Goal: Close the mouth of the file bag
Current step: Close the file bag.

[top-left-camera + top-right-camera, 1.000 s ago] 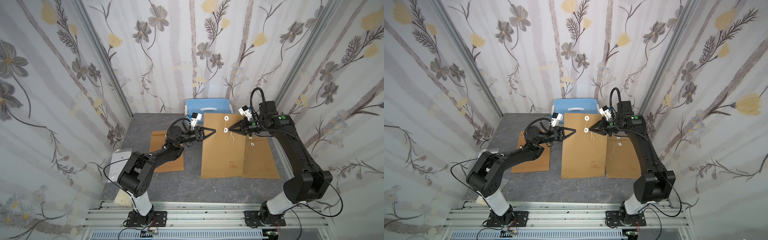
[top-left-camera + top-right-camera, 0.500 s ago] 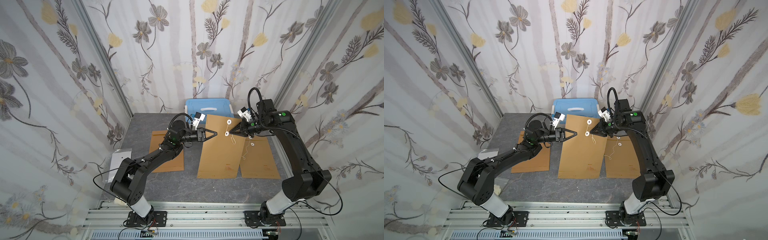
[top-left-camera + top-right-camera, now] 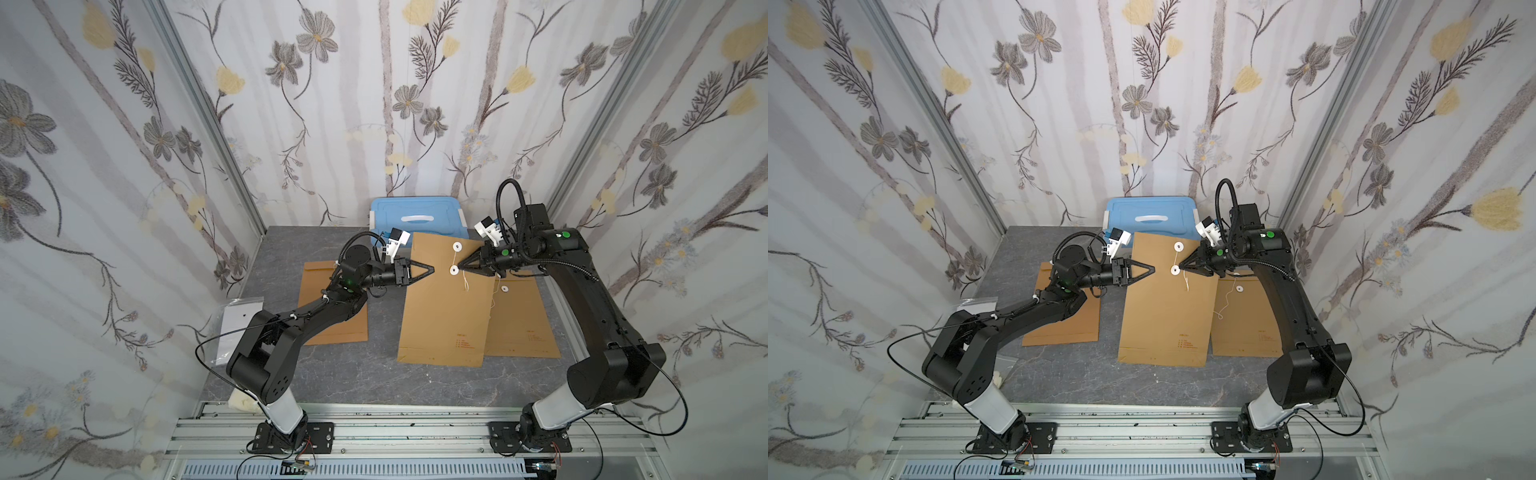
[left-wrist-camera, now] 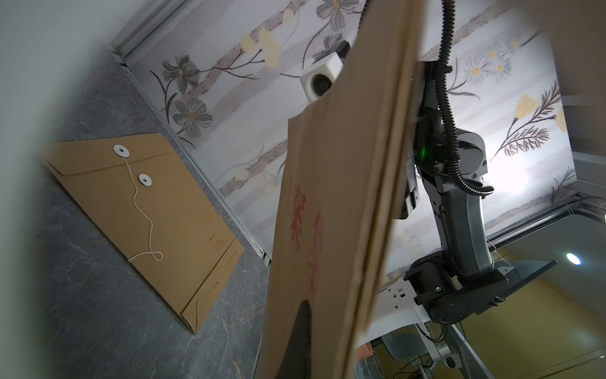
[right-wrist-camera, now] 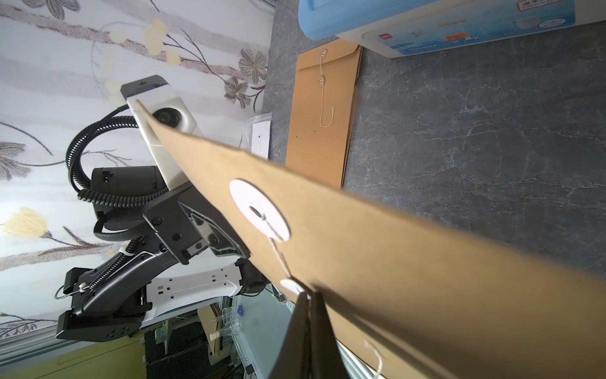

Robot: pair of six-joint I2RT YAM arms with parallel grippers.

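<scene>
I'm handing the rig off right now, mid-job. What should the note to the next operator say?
Left gripper: shut on the left edge of the middle brown paper file bag, whose top end is raised off the grey table.
Right gripper: shut beside the lower white disc, apparently pinching the white string.
Done: bag gripped, string caught.
Left: the string is not wound around the lower disc; its tail hangs loose.
Spare left bag and spare right bag lie flat, untouched.

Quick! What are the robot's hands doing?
Left hand: shut on the file bag's edge.
Right hand: shut on the string.
</scene>
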